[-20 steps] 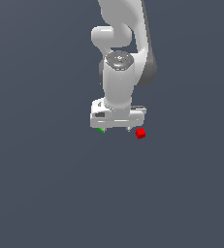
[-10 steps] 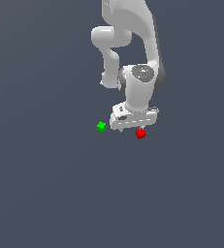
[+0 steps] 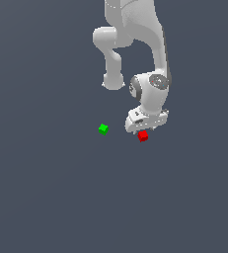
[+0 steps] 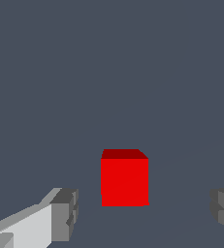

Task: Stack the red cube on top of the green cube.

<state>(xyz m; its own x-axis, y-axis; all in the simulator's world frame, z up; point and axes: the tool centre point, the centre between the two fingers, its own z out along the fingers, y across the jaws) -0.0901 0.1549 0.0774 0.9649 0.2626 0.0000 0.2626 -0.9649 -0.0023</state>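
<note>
From the exterior view, the arm bends down over the dark surface (image 3: 46,197) and the gripper (image 3: 146,127) hangs right above the red cube (image 3: 143,136), which sits on the surface just under the white hand. The green cube (image 3: 103,129) rests apart from it, toward the exterior view's left, with open surface between the two. From here the hand hides the fingers almost wholly, so I cannot tell whether they reach down beside the cube or stop above it, nor how wide they stand. Both cubes are tiny and show only as flat patches of colour.

In the wrist view the red cube (image 4: 124,177) sits square between the two fingers (image 4: 65,214), which are spread wide, with clear gaps on both sides and nothing held. It looks rigid, sharp-edged and light, so I judge it should take a plain pinch without giving. The smooth flat faces could slip if caught near an edge; the best hold seems to be on the two opposite side faces, centred and low enough to leave the bottom face free for setting down. One finger is cut off at the picture's edge, and the green cube is out of sight here.
</note>
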